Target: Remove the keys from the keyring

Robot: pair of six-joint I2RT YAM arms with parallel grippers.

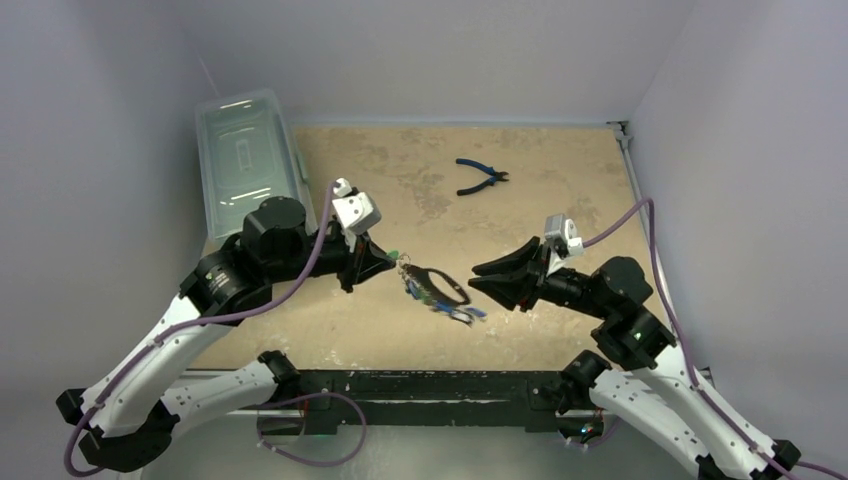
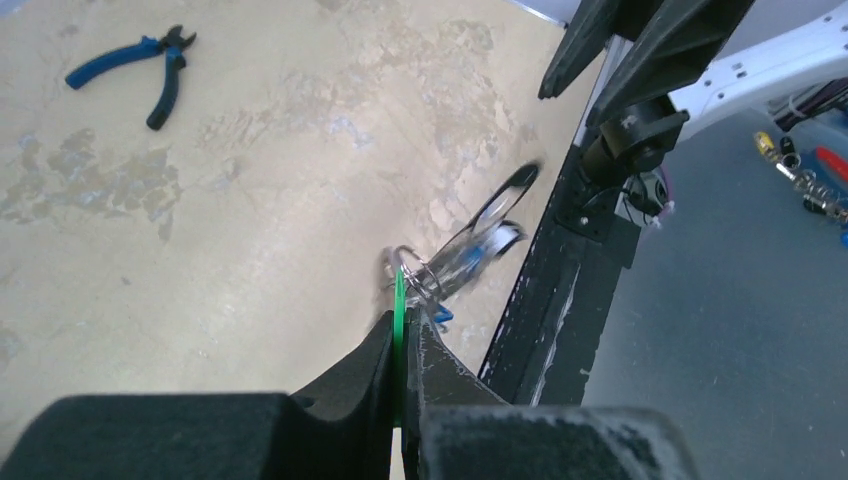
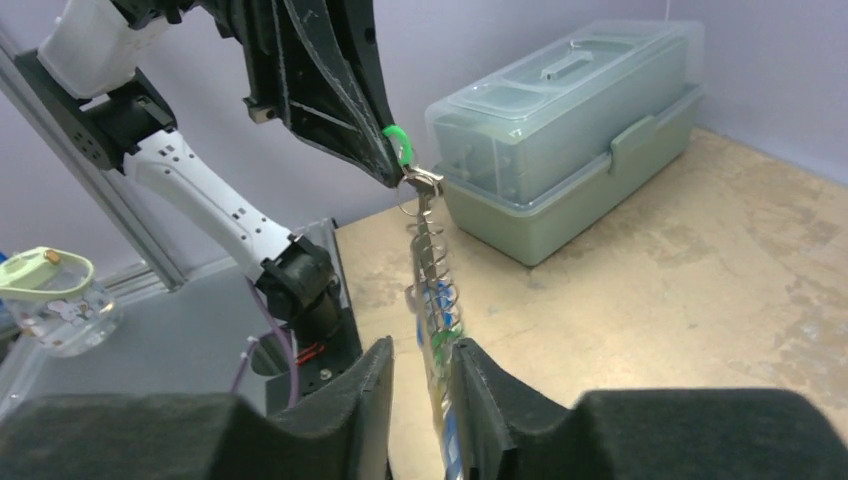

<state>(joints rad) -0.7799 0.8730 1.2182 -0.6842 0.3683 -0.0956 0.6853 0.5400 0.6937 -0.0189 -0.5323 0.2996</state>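
Green tag point(image 2: 400, 300) pinched flat between left fingers point(image 2: 372, 372), left gripper point(image 1: 385, 262) pressed together on it. Keyring point(image 1: 467, 293) and keys point(image 3: 437, 325) dangle from tag in mid-air, blurred, above surface point(image 1: 380, 170), between both arms. Right gripper point(image 3: 420, 372) facing it, right fingers point(image 3: 372, 385) slightly spread, bunch hanging in gap; contact cannot tell. Further out: blue-handled pliers point(image 1: 482, 178) lying far side of surface, clear lidded box point(image 1: 250, 160) at far left corner.

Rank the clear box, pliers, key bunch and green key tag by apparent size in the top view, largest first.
1. clear box
2. key bunch
3. pliers
4. green key tag
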